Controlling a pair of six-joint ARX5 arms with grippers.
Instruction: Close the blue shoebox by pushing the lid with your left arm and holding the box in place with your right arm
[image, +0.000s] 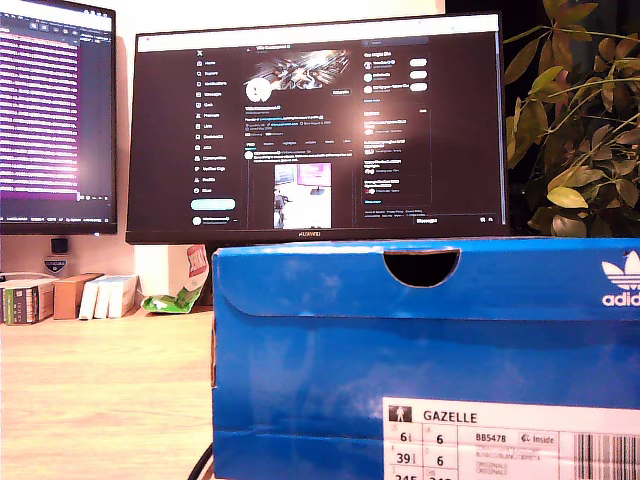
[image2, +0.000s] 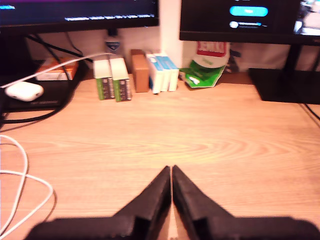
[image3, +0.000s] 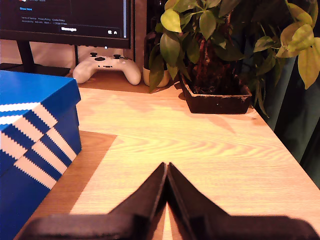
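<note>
One controller (image3: 106, 66), second wrist view only

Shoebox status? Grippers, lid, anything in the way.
My first gripper shut, empty, over bare desk. My second gripper shut, empty, beside the blue shoebox. Lid looks down. Nothing blocking.

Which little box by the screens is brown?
The plain brown cardboard box, standing between the green-and-white boxes and the blue-and-white boxes; the others have coloured stripes.

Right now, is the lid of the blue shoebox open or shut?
Shut. In the exterior view the lid sits flat over the shoebox, its flap down the front wall with no gap.
</note>
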